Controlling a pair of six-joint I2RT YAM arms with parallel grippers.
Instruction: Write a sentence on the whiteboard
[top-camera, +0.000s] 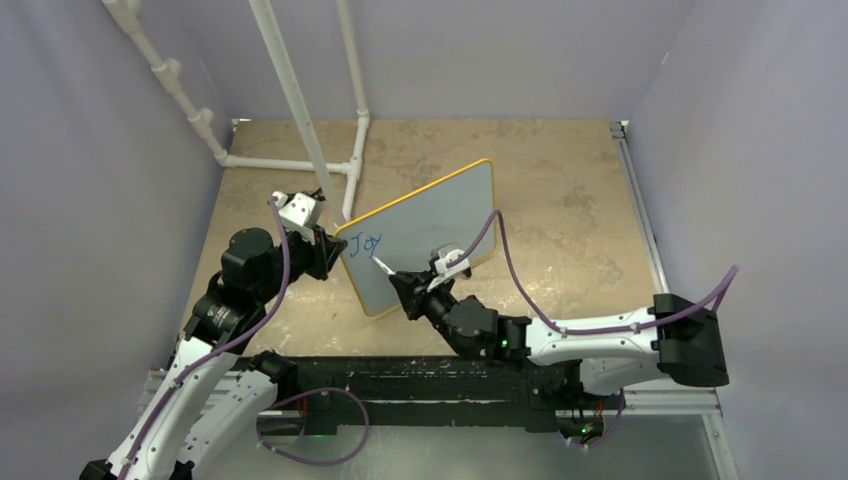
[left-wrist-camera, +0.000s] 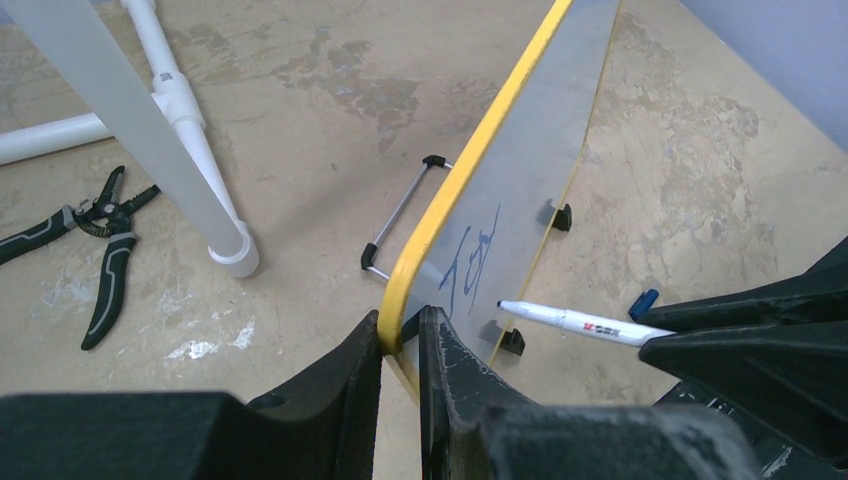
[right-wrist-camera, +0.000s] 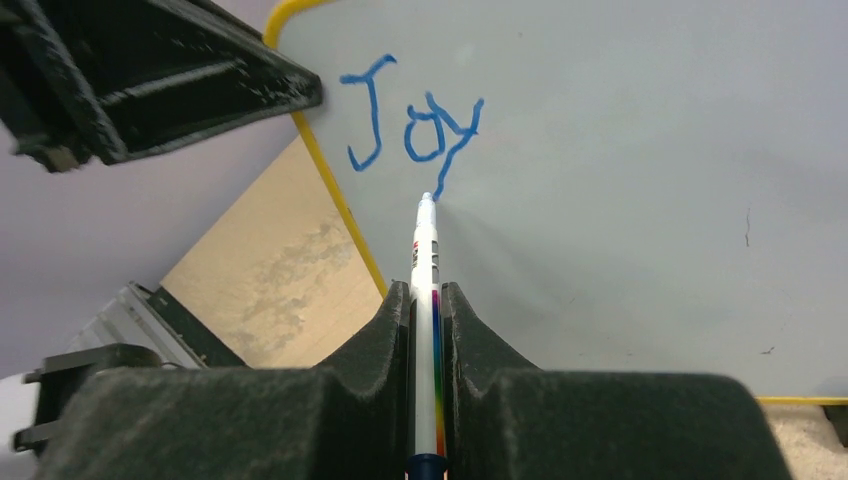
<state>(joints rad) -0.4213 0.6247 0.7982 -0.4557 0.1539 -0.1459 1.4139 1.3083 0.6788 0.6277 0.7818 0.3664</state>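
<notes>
The whiteboard (top-camera: 440, 215), white with a yellow rim, stands tilted on the table. My left gripper (top-camera: 335, 252) is shut on its rim at the upper left corner; in the left wrist view the gripper (left-wrist-camera: 400, 325) has the yellow edge (left-wrist-camera: 405, 290) pinched between its fingers. The sentence (right-wrist-camera: 410, 125) reads only "Joy" in blue, also visible as the sentence (top-camera: 368, 243). My right gripper (right-wrist-camera: 427, 295) is shut on a white marker (right-wrist-camera: 425, 250), whose tip sits at the lower end of the y's tail. From the left wrist, the marker (left-wrist-camera: 580, 322) points at the whiteboard (left-wrist-camera: 540, 170).
A white PVC pipe frame (top-camera: 300, 110) stands behind and left of the board, one leg (left-wrist-camera: 190, 130) close to it. Black pliers (left-wrist-camera: 100, 240) lie on the table at the left. A blue cap (left-wrist-camera: 643, 300) lies near the board's front. The board's wire stand (left-wrist-camera: 400, 215) juts out behind.
</notes>
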